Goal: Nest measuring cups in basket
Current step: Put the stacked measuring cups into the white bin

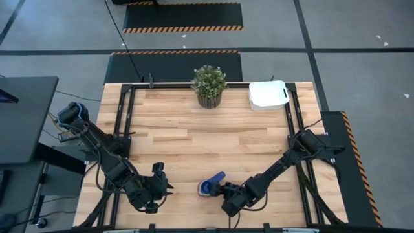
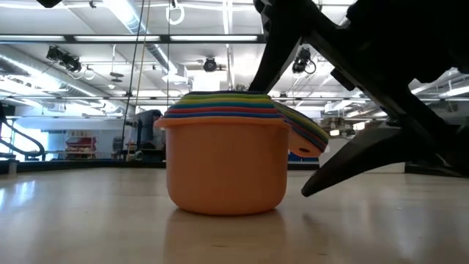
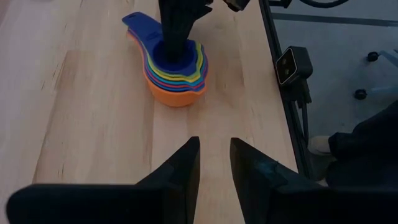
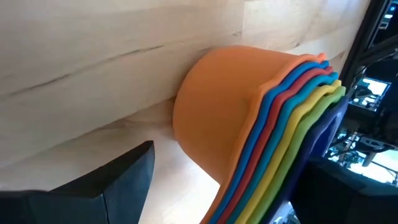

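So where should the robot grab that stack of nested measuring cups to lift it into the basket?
Probably by the fanned handles, coming from above: they jut out flat to one side of the nested cups, giving thin parallel faces to pinch. The orange outer cup is wide and round. The right gripper is already at the stack.

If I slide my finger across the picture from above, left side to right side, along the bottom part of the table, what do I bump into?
Left end effector → nested stack of measuring cups → right end effector.
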`<action>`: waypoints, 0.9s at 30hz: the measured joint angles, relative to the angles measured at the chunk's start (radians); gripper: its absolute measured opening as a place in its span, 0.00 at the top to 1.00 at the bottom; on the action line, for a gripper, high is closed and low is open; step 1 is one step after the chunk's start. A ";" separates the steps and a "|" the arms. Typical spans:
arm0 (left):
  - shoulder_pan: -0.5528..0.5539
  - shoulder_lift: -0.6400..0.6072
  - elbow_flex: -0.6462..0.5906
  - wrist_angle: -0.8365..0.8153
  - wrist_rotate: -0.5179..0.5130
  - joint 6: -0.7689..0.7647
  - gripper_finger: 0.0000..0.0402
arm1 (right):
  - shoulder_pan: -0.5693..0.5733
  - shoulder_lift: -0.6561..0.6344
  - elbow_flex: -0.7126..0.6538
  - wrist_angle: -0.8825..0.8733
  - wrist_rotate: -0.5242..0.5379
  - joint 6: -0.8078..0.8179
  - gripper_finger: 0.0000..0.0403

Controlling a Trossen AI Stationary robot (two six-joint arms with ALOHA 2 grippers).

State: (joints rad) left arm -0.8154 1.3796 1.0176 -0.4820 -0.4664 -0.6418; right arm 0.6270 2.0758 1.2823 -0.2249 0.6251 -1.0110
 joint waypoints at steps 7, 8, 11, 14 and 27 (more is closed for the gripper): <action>0.000 0.000 0.000 0.000 0.000 0.000 0.76 | -0.022 0.000 0.000 0.007 -0.042 -0.038 0.20; 0.000 0.000 0.000 0.000 0.000 0.000 0.76 | -0.022 0.000 0.000 0.006 -0.038 -0.044 0.20; 0.000 0.000 0.000 0.000 0.000 0.000 0.76 | -0.022 0.000 0.000 0.004 -0.036 -0.066 0.22; 0.000 0.000 0.000 0.000 0.000 0.000 0.76 | -0.022 0.000 0.000 0.005 -0.034 -0.089 0.23; 0.000 0.000 0.000 0.000 0.000 0.000 0.76 | -0.019 0.000 0.000 0.042 -0.016 -0.085 0.38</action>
State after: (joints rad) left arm -0.8154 1.3796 1.0176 -0.4819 -0.4664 -0.6421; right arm 0.6083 2.0757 1.2824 -0.1830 0.6086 -1.0958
